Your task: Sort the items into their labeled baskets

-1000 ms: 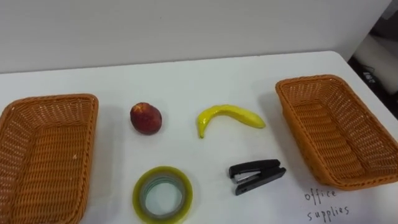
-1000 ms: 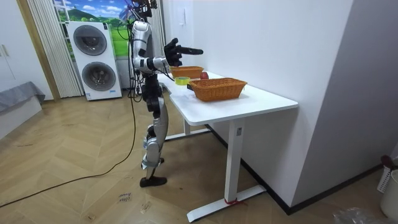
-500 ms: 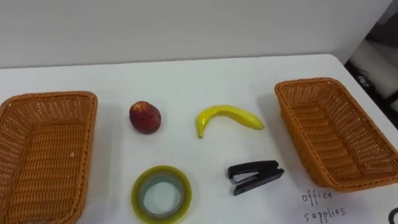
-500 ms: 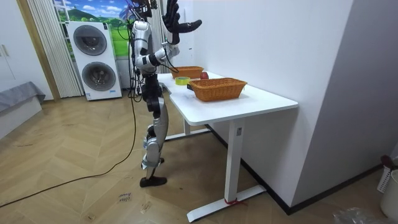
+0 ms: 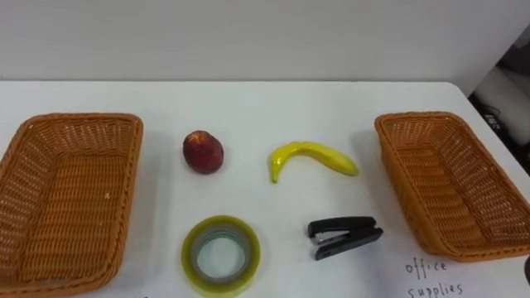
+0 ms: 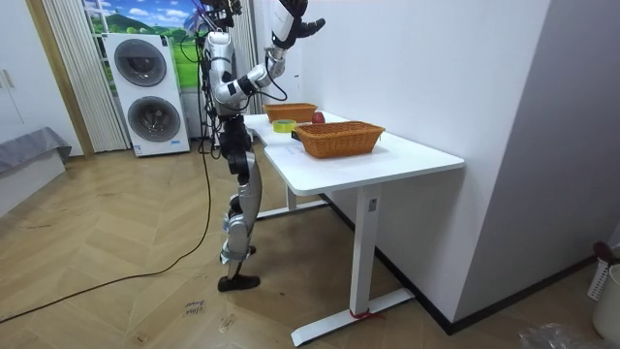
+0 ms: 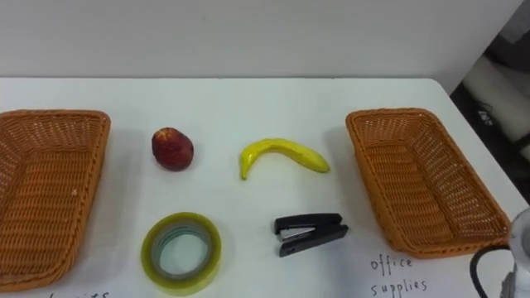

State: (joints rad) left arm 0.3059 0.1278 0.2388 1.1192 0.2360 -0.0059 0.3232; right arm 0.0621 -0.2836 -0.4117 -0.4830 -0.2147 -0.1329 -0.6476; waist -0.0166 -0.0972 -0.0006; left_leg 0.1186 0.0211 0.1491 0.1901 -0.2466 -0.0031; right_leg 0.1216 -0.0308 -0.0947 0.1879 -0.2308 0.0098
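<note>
The right robot hand (image 6: 294, 17) has risen, fingers spread, high on the right side.

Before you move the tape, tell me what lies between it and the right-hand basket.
The stapler lies between the tape roll and the right basket, apart from both. The banana sits farther back, off that line.

- We see a white table (image 6: 412, 153) on white metal legs, set against a plain white wall (image 6: 436, 58).
- We see light wood flooring (image 6: 126, 291) laid in a herringbone pattern.
- Two white front-loading machines (image 6: 145, 92) are stacked at the back, with a landscape picture (image 6: 145, 19) above them.
- A pale curtain (image 6: 63, 78) hangs beside them.
- A grey wall panel (image 6: 581, 145) closes the room view's right.
</note>
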